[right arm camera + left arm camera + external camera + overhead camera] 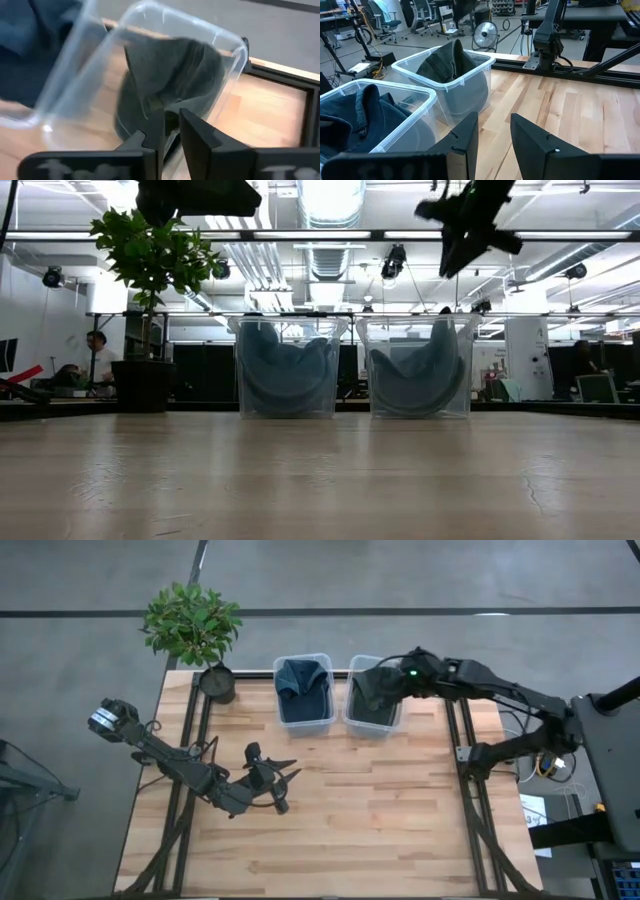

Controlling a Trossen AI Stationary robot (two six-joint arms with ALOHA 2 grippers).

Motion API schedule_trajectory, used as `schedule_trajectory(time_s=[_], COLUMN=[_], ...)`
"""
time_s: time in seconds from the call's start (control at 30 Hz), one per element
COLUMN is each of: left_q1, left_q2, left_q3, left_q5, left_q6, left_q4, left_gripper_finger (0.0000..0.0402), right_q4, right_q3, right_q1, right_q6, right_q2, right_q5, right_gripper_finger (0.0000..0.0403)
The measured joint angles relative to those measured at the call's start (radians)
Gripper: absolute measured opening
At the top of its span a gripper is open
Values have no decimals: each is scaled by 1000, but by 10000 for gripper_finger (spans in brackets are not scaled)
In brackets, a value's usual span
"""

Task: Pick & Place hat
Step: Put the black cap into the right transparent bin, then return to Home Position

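Two clear bins stand side by side at the table's far edge. The left bin (pixel 303 726) holds a blue hat (pixel 303 680). A dark grey hat (pixel 372 700) lies crumpled in the right bin (pixel 372 732). My right gripper (pixel 171 132) hovers above the right bin, high over its rim in the low view (pixel 455 255). It points down at the dark hat (pixel 170 70), and its fingers are a narrow gap apart with nothing between them. My left gripper (pixel 280 785) waits over the table's middle, open, facing both bins (pixel 495 135).
A potted plant (pixel 195 625) stands at the table's far left corner, beside the left bin. Dark frame rails (pixel 465 755) run along the table's left and right sides. Bare wood (pixel 380 820) spreads across the near half of the table.
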Motion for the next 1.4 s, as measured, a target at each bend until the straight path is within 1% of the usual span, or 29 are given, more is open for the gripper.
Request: schedule_trajectory(time_s=[0.3, 0.5, 0.63, 0.8, 0.93, 1.13, 1.27, 1.4], left_q1=[0, 0, 0, 0, 0, 0, 0, 0], left_q2=[0, 0, 0, 0, 0, 0, 0, 0], left_q3=[0, 0, 0, 0, 0, 0, 0, 0], left_q5=[0, 0, 0, 0, 0, -1, -1, -1], left_q6=[-22, -23, -24, -24, -24, -22, -21, -21], left_q4=[0, 0, 0, 0, -1, -1, -2, -2], left_gripper_finger=[107, 107, 107, 107, 107, 107, 107, 107], right_q4=[-19, -113, -125, -155, -166, -168, -170, -163], right_q3=[8, 44, 75, 130, 178, 220, 206, 173], right_q1=[-61, -92, -92, -92, -81, -26, 59, 186], right_q6=[-100, -130, -159, -181, -185, -220, -269, -274], right_q2=[215, 352, 425, 461, 421, 257, 96, -71], right_q5=[-1, -5, -11, -10, -4, -4, -4, -5], right_gripper_finger=[11, 8, 8, 8, 8, 8, 8, 8])
